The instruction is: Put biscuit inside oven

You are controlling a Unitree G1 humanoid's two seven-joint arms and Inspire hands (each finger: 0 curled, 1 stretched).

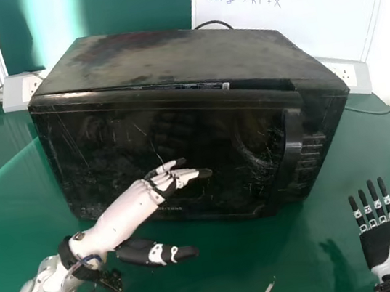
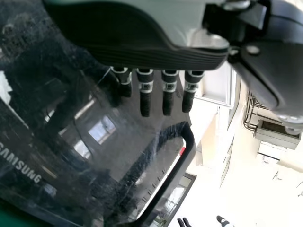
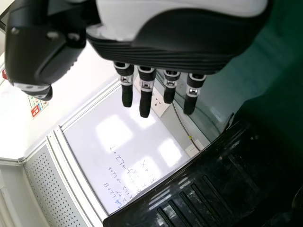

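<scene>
The black microwave oven [image 1: 158,144] stood toward the far edge of the green desk [image 1: 231,265], its door slightly ajar. Before the door was the left hand [image 1: 128,211], empty, fingers nearly straight; contact was hard to judge. The right hand [image 1: 382,243], open and empty, was toward the desk's right edge. A whiteboard [image 1: 273,28] stood behind.
</scene>
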